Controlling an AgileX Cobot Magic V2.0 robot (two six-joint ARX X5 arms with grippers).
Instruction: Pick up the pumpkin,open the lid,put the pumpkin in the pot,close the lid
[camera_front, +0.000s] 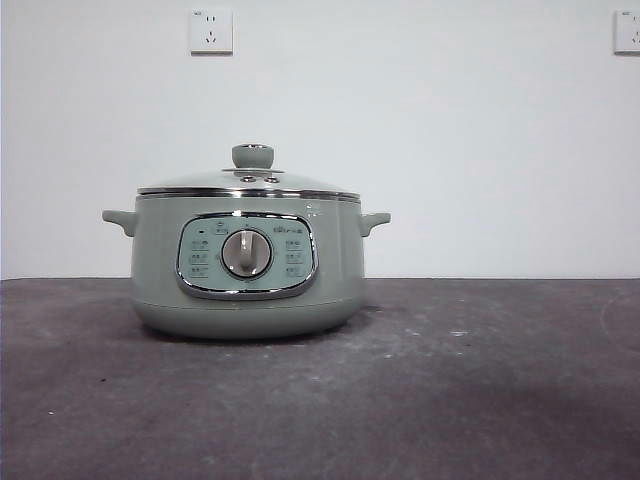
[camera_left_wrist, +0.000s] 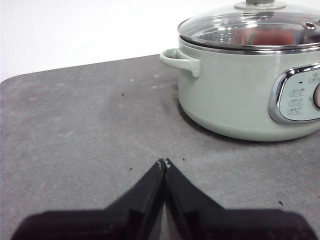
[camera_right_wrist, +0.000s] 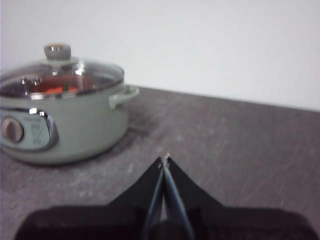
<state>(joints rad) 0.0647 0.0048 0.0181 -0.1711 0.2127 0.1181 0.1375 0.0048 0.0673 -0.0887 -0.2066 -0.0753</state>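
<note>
The sage-green pot (camera_front: 250, 265) stands on the dark table with its glass lid (camera_front: 250, 180) seated flat on the rim. Through the glass, an orange-red shape inside the pot is the pumpkin (camera_left_wrist: 272, 38), also seen as the pumpkin (camera_right_wrist: 60, 85) in the right wrist view. My left gripper (camera_left_wrist: 164, 162) is shut and empty, low over the table on the side of one pot handle (camera_left_wrist: 181, 59). My right gripper (camera_right_wrist: 165, 159) is shut and empty on the pot's other side, well clear of it. Neither arm shows in the front view.
The dark grey tabletop (camera_front: 480, 380) stretches on both sides of the pot. A white wall stands behind, with a socket (camera_front: 211, 30) above the pot and another socket (camera_front: 627, 30) at the far right.
</note>
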